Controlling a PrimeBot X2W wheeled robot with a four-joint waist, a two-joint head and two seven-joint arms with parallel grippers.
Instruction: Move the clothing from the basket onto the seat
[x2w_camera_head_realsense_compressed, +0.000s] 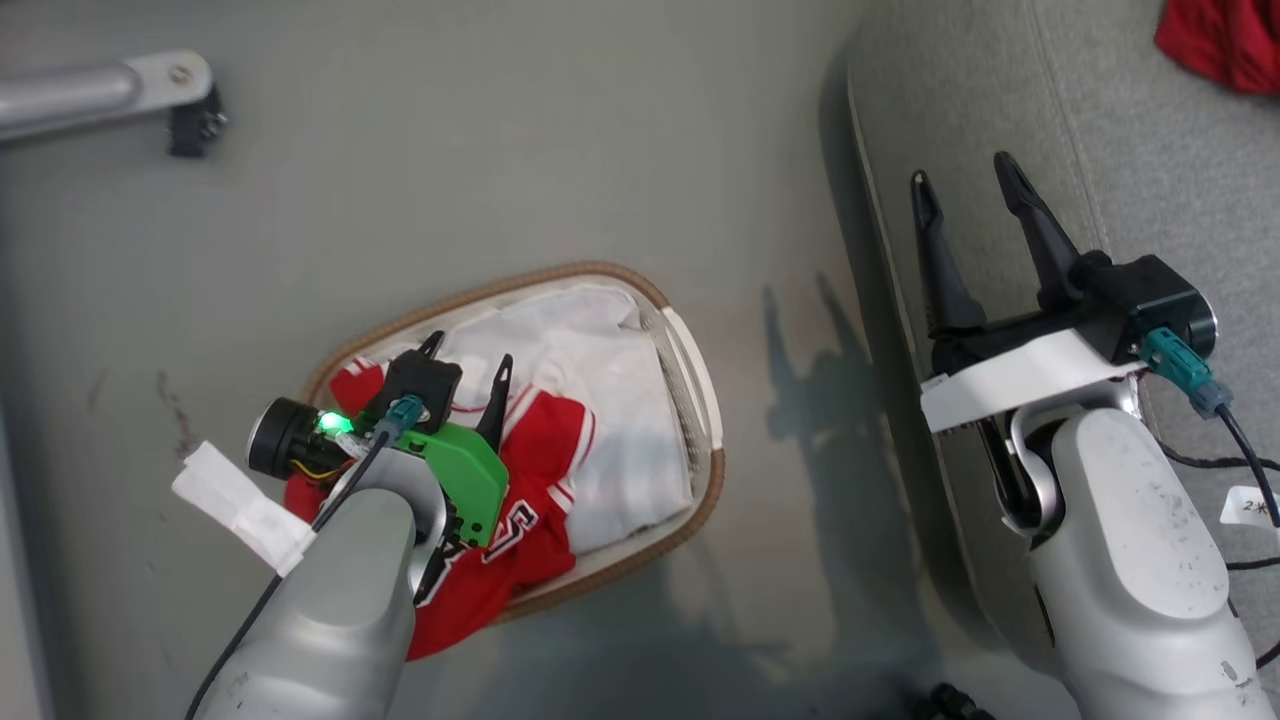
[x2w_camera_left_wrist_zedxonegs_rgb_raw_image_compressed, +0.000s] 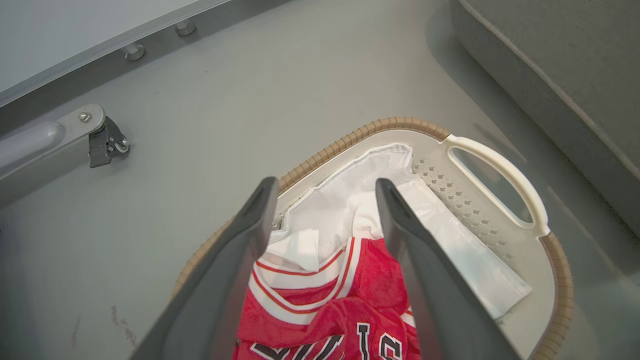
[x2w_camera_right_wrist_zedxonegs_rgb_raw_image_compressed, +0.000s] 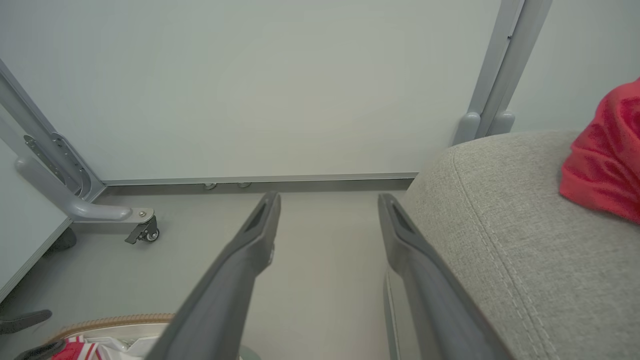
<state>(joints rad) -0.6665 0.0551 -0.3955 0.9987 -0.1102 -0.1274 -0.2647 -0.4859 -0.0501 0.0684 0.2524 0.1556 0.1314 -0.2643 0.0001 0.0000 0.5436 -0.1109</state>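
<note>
The oval white basket with its brown woven rim stands on the floor, white clothing inside. Red clothing with white trim and black-and-white letters fills its near end and spills over the rim. My left gripper hovers open just above that clothing, nothing between its fingers. My right gripper stands open over the left edge of the grey seat, its fingers empty. A red garment lies on the seat at the far right.
A metal frame leg with a caster reaches in at the far left. A white panel wall with grey posts stands behind. Cables trail by my right forearm. Bare grey floor lies between basket and seat.
</note>
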